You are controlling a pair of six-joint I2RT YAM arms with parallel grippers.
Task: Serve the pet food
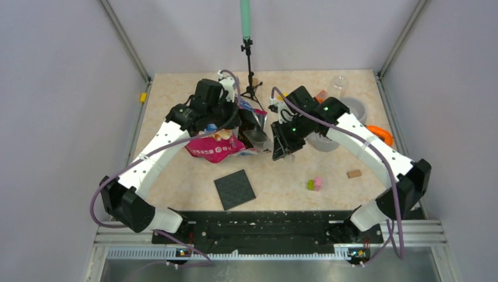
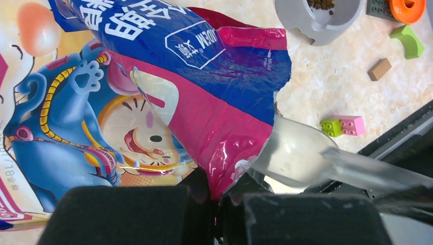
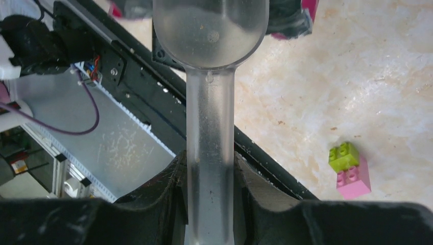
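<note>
Pink bag [image 1: 217,148] — black mat [image 1: 235,189] nearby

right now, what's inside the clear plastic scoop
Nothing visible: the translucent plastic scoop in the right hand looks empty. Its front edge is hidden behind the glossy pink-and-blue bag, so that part is unchecked.

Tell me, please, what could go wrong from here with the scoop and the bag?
1. The left gripper pinches only the glossy edge of the bag; it could slip free and the mouth collapse.
2. The right gripper holds the empty scoop by its smooth handle; pushing into the bag may twist it.
3. The bowl sits apart from the bag, so kibble could spill on the way.
</note>
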